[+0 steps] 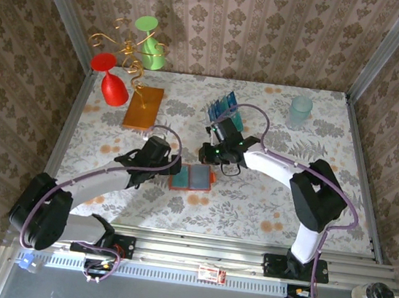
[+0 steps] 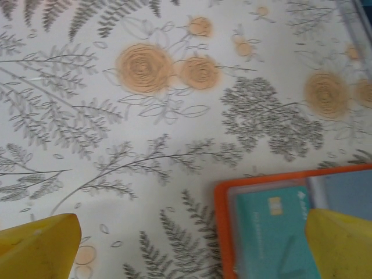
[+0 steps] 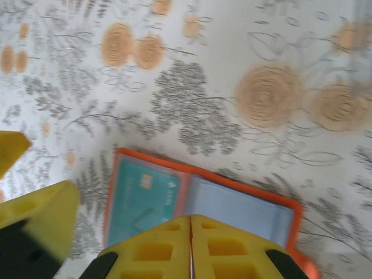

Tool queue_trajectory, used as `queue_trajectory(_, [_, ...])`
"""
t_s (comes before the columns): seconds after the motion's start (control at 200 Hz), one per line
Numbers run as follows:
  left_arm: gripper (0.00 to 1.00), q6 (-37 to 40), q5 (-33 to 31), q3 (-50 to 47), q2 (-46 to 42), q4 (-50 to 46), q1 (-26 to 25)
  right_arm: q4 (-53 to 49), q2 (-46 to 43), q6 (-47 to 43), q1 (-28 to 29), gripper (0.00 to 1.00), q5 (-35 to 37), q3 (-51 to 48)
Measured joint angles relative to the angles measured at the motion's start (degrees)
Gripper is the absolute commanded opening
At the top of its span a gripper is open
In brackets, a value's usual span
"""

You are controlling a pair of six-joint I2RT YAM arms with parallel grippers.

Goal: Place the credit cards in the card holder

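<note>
While the card holder (image 1: 190,178) lies open on the bench (image 1: 264,216) between the arms, a teal card (image 3: 142,200) sits in one pocket. The left gripper (image 2: 190,225) stands wide apart over it. The right gripper (image 3: 190,244) is pressed together, empty. The remaining credit cards (image 1: 227,104) stand in the clear rack (image 1: 215,116). They look thin, stiff and slick, likely best pinched by an upper edge.

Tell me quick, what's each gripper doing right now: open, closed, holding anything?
Left gripper: open, holding nothing.
Right gripper: closed, fingers pressed together, nothing between them.
</note>
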Motion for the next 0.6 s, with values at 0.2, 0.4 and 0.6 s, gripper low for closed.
queue_trajectory(0.2, [1.00, -1.42, -0.15, 2.23, 2.69, 0.52, -5.44, -0.87, 1.81, -1.33, -0.81, 0.08, -0.61, -0.37])
queue_trajectory(0.4, [1.00, -3.08, -0.70, 2.29, 7.48, 1.25, -8.98, -0.98, 4.79, -1.70, -0.81, 0.07, -1.64, -0.37])
queue_trajectory(0.6, [1.00, -3.96, -1.11, 2.29, 8.92, 2.03, -9.64, -0.81, 5.64, -1.68, -0.81, 0.06, -2.38, -0.50])
